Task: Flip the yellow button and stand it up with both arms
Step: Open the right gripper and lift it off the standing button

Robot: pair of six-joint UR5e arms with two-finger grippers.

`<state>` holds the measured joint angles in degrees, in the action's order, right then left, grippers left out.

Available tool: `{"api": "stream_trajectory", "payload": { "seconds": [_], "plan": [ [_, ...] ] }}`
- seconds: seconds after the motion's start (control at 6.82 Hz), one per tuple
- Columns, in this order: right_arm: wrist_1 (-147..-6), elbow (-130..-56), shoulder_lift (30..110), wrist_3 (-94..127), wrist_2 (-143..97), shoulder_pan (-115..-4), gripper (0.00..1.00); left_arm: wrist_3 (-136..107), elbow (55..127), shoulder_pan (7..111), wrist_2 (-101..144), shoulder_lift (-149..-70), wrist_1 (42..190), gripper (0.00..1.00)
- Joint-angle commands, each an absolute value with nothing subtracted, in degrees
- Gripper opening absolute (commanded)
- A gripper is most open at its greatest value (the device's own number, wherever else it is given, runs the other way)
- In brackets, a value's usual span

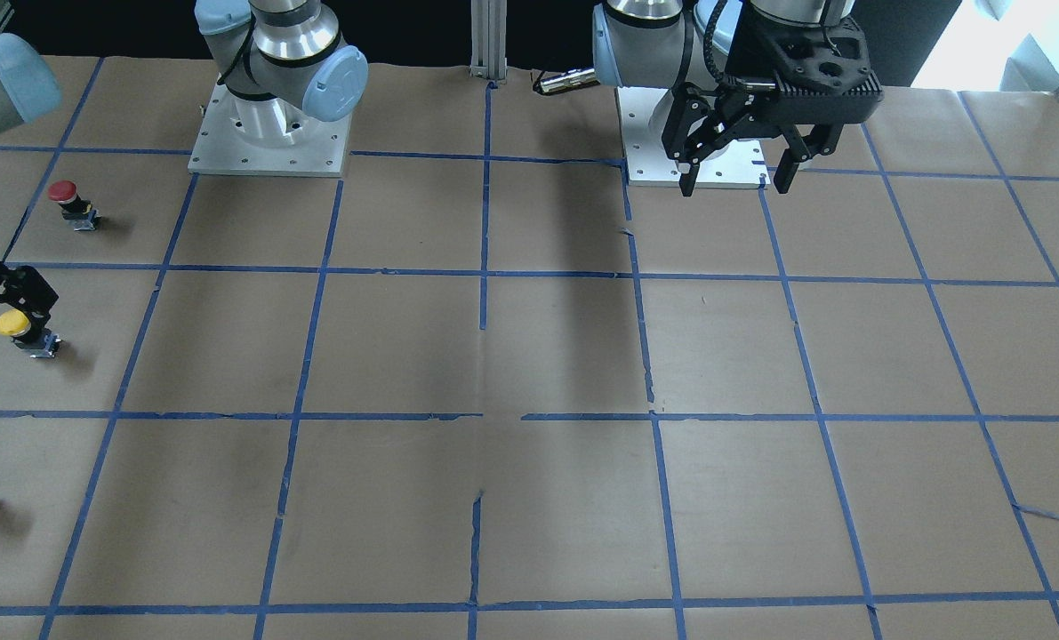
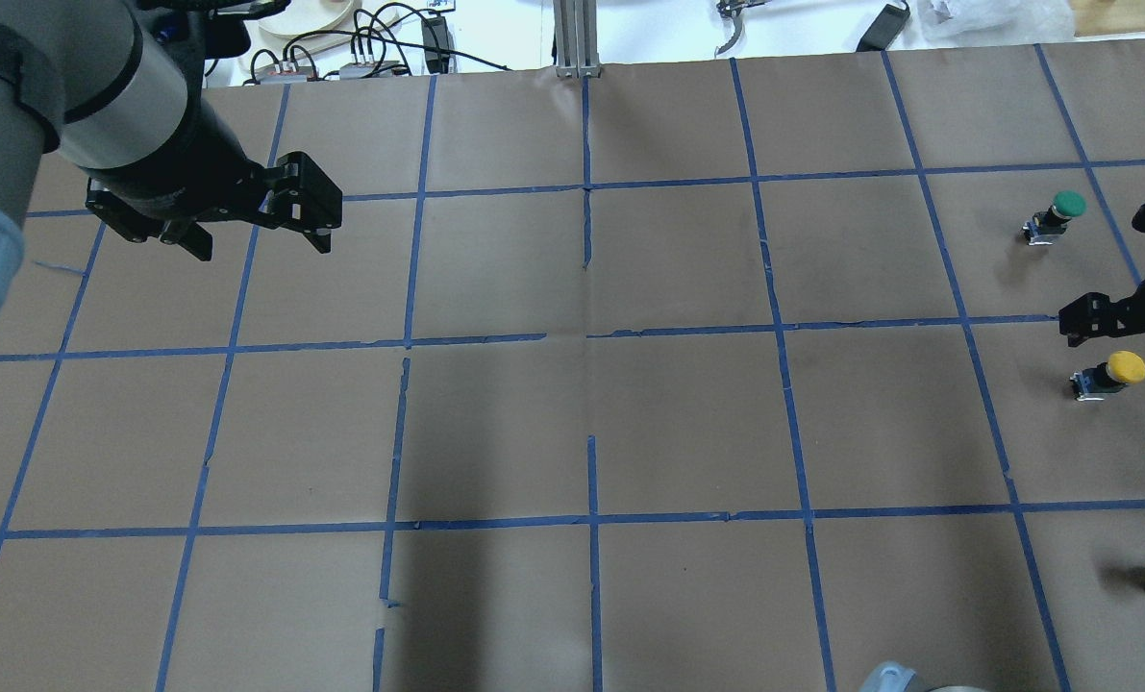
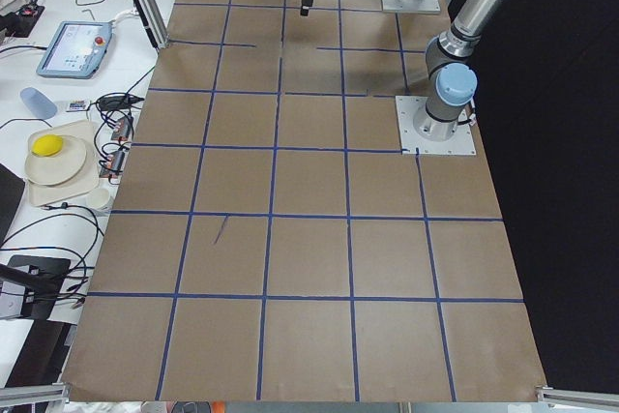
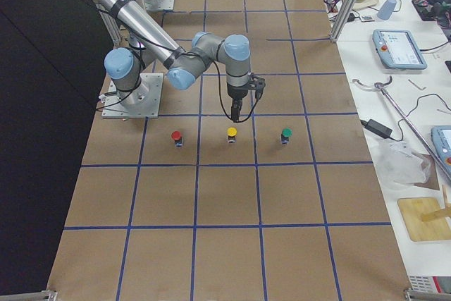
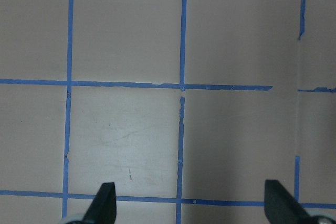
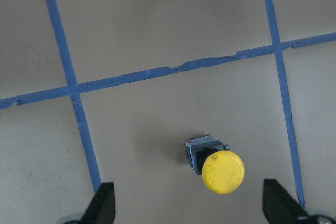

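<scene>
While yellow button [image 6: 223, 171] stands upright, right gripper [image 6: 190, 204] above and left gripper [image 1: 734, 185] gape empty.

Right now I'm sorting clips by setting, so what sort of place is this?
Likely a robotics lab: the left arm and right arm bolted to a paper-covered table with a blue tape grid, a teach pendant on the side bench, the yellow button set out.

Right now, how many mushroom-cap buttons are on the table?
3, in one row: a red button nearest the robot, the yellow button in the middle by the right gripper, and a green button farthest out. None looks hidden.
</scene>
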<state>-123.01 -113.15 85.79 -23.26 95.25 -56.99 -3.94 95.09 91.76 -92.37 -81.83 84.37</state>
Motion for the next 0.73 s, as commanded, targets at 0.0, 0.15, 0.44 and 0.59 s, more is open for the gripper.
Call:
{"api": "stream_trajectory", "payload": {
  "seconds": [0.0,0.15,0.44,0.59],
  "plan": [
    [-102.8,-104.7,88.9,-21.3,94.9,-64.7,1.0,-3.8,95.0,91.7,-92.4,-81.9,84.4,1.0],
    [-96.5,-102.2,90.4,-13.4,94.7,-70.7,1.0,-3.8,94.9,91.7,-92.3,-82.0,84.3,1.0],
    [-90.2,-97.8,91.2,-5.2,92.3,-83.5,1.0,-3.8,94.9,91.7,-92.4,-81.9,84.4,1.0],
    [-86.5,-94.3,93.4,-0.8,89.1,-86.3,1.0,-3.8,94.9,91.7,-92.4,-81.8,84.5,1.0]
  ]
}}
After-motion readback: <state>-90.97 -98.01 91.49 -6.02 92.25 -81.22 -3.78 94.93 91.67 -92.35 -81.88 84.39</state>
